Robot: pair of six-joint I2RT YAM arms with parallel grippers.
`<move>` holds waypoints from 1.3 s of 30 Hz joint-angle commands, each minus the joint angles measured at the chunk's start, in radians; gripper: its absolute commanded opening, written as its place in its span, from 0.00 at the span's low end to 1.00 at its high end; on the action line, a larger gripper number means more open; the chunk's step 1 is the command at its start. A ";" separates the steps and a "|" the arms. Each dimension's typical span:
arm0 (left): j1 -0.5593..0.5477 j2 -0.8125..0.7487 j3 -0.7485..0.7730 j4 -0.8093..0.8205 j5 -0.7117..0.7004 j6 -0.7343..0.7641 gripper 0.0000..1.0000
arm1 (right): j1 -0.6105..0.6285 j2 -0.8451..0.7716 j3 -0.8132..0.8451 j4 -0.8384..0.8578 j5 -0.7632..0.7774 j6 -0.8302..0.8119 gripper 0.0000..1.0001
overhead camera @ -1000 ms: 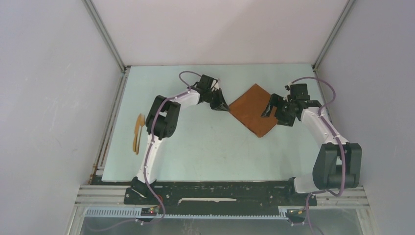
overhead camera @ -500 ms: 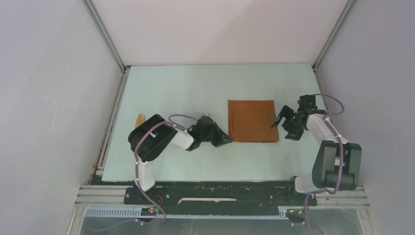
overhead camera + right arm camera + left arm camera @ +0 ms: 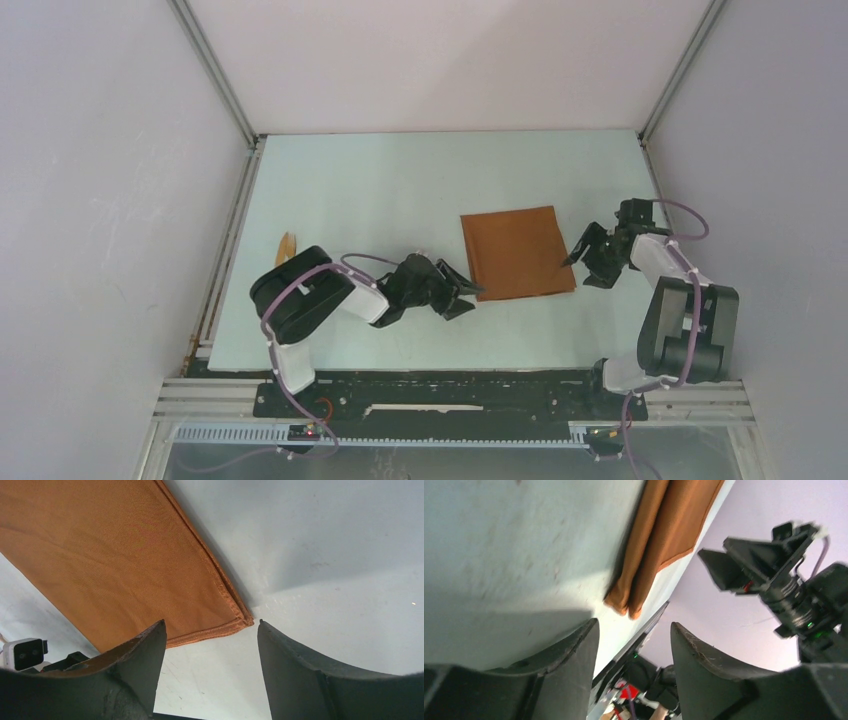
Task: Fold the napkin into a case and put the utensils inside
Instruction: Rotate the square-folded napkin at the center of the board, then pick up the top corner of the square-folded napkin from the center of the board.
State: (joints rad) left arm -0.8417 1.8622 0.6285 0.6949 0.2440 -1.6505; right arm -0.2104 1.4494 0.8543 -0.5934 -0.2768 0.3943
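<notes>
The table carries all task items. The napkin lies flat on the right half of the table, between the two arms. It appears as a near-square panel. Both wrist views show a doubled edge at its near corners, so it is judged to be folded at least once. It is not yet the narrow case, so further folding remains.

The left gripper sits just beside the near-left corner of the napkin. Its jaws stand apart with nothing between them; the left wrist view shows the corner ahead of the gap, not clamped.

The right gripper sits at the right edge of the napkin. Its jaws are also spread and hold nothing. The right wrist view shows the near-right corner lying on the table just ahead of the fingertips, apart from both.

The utensils lie at the left edge of the table, well apart from the napkin and partly hidden by the left arm. Insertion is judged not yet begun.
</notes>
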 commanded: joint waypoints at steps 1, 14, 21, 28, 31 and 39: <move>0.022 -0.120 -0.026 -0.095 0.089 0.101 0.60 | -0.007 0.037 -0.011 0.056 -0.054 -0.020 0.73; 0.046 0.001 0.459 -0.495 0.350 0.626 0.28 | -0.097 0.053 -0.052 0.145 -0.175 -0.014 0.62; 0.066 0.103 0.537 -0.549 0.358 0.658 0.20 | -0.112 0.069 -0.059 0.141 -0.193 -0.022 0.54; 0.060 0.099 0.463 -0.535 0.370 0.671 0.20 | -0.106 0.085 -0.082 0.158 -0.212 -0.023 0.54; 0.062 0.097 0.436 -0.530 0.359 0.673 0.19 | -0.102 0.082 -0.081 0.150 -0.212 -0.025 0.52; 0.072 0.085 0.397 -0.532 0.320 0.670 0.18 | -0.081 0.044 -0.082 0.133 -0.194 -0.028 0.52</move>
State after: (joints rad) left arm -0.7818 1.9789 1.0321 0.1467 0.5797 -1.0092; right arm -0.3065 1.5314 0.7750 -0.4603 -0.4728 0.3878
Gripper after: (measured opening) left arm 0.177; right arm 0.520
